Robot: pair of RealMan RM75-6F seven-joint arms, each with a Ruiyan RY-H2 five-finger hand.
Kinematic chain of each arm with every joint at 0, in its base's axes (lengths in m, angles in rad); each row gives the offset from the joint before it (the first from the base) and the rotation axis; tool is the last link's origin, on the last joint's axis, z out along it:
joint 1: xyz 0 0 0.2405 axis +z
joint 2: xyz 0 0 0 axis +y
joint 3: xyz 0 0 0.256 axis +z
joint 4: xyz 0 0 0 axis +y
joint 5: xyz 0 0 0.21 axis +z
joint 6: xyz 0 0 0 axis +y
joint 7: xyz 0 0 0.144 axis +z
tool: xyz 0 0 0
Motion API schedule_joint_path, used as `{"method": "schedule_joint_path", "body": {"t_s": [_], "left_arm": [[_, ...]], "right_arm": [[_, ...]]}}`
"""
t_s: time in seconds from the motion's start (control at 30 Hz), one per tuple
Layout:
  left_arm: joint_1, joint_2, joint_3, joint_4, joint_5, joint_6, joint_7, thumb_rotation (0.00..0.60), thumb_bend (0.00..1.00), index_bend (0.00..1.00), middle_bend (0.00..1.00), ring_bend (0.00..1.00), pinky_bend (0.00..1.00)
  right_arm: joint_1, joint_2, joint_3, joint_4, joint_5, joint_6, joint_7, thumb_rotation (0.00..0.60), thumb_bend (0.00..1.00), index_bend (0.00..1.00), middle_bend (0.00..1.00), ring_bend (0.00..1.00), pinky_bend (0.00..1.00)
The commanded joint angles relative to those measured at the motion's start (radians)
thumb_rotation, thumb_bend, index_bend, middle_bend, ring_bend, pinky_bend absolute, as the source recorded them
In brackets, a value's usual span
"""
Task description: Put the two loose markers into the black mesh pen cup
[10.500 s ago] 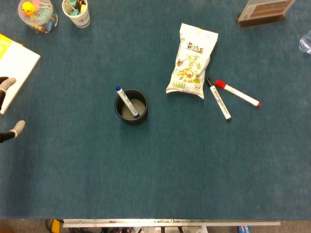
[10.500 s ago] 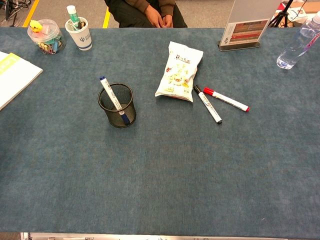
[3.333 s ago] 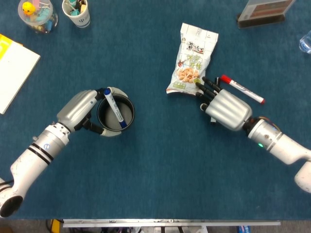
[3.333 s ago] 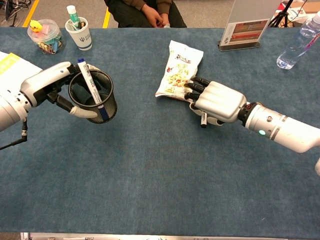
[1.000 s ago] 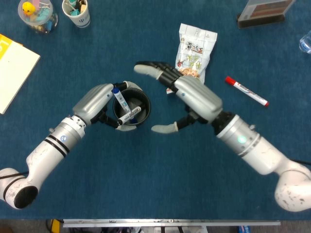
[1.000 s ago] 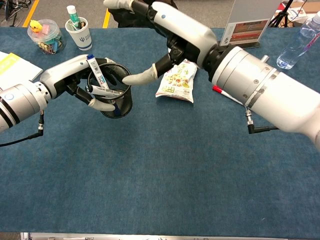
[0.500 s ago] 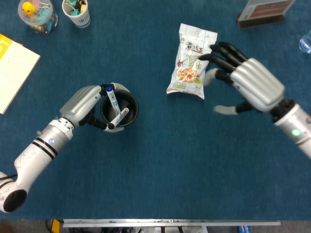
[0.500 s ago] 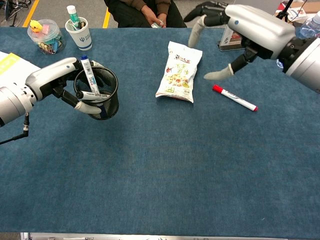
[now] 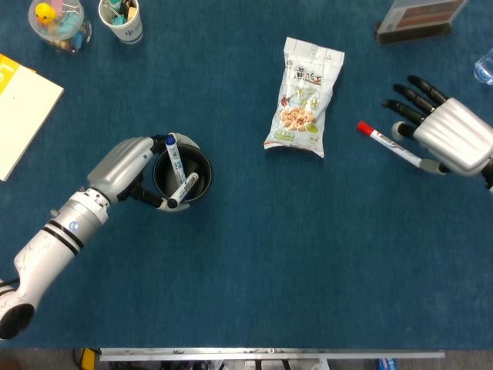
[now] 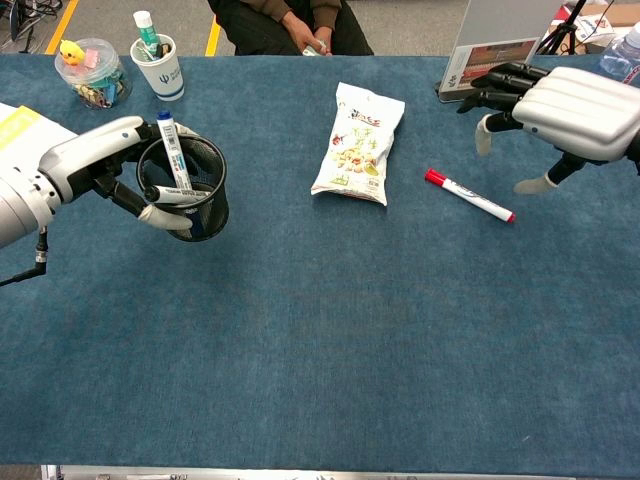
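My left hand (image 9: 122, 171) (image 10: 95, 160) grips the black mesh pen cup (image 9: 182, 176) (image 10: 190, 188) from its left side. Two markers stand in the cup: a blue-capped one (image 9: 174, 157) (image 10: 171, 152) and a black-capped one (image 9: 182, 190) (image 10: 176, 194) leaning across the rim. The red-capped marker (image 9: 389, 144) (image 10: 468, 195) lies loose on the blue cloth at the right. My right hand (image 9: 449, 136) (image 10: 573, 103) hovers open just right of and above that marker, fingers spread, holding nothing.
A snack bag (image 9: 304, 98) (image 10: 359, 143) lies between cup and red marker. At the back stand a paper cup of pens (image 10: 159, 66), a clear tub of clips (image 10: 91, 72), a sign stand (image 10: 495, 45) and a water bottle (image 10: 600, 86). A notebook (image 9: 19, 108) lies far left.
My right hand dropped the black-capped marker into the cup, then swung right, over to the red marker. My left hand drew the cup slightly left.
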State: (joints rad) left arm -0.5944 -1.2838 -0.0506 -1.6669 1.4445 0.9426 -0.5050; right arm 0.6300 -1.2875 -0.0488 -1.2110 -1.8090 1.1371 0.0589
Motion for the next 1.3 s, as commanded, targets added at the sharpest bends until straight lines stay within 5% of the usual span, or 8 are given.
{"method": "schedule_joint_path", "body": {"t_s": [0.03, 0.3, 0.47, 0.73, 0.97, 1.3], "left_arm": [[0.002, 0.001, 0.001, 0.001, 0.001, 0.002, -0.004, 0.600, 0.11, 0.30, 0.40, 0.40, 0.34], [0.005, 0.008, 0.004, 0.002, 0.003, 0.003, -0.011, 0.600, 0.11, 0.30, 0.41, 0.40, 0.34], [0.008, 0.016, 0.007, 0.002, 0.006, 0.007, -0.017, 0.600, 0.11, 0.30, 0.40, 0.40, 0.34], [0.008, 0.016, 0.008, 0.006, 0.013, 0.008, -0.028, 0.600, 0.11, 0.30, 0.40, 0.40, 0.34], [0.008, 0.018, 0.007, 0.012, 0.017, 0.013, -0.036, 0.600, 0.11, 0.30, 0.40, 0.40, 0.34], [0.006, 0.013, 0.011, 0.029, 0.023, 0.007, -0.055, 0.600, 0.11, 0.29, 0.40, 0.40, 0.34]], "right_arm": [[-0.007, -0.065, -0.027, 0.106, -0.025, 0.022, 0.012, 0.600, 0.01, 0.46, 0.18, 0.00, 0.00], [-0.012, -0.155, -0.031, 0.249, -0.043, 0.073, 0.000, 0.600, 0.00, 0.35, 0.14, 0.00, 0.00], [-0.025, -0.224, -0.018, 0.308, 0.013, 0.011, -0.097, 0.600, 0.00, 0.31, 0.13, 0.00, 0.00], [-0.025, -0.169, 0.053, 0.079, 0.220, -0.199, -0.301, 0.600, 0.00, 0.31, 0.13, 0.00, 0.00], [0.013, -0.066, 0.134, -0.206, 0.522, -0.417, -0.402, 0.600, 0.00, 0.31, 0.12, 0.00, 0.00], [0.112, -0.032, 0.139, -0.295, 0.875, -0.502, -0.559, 0.600, 0.00, 0.31, 0.12, 0.00, 0.00]]}}
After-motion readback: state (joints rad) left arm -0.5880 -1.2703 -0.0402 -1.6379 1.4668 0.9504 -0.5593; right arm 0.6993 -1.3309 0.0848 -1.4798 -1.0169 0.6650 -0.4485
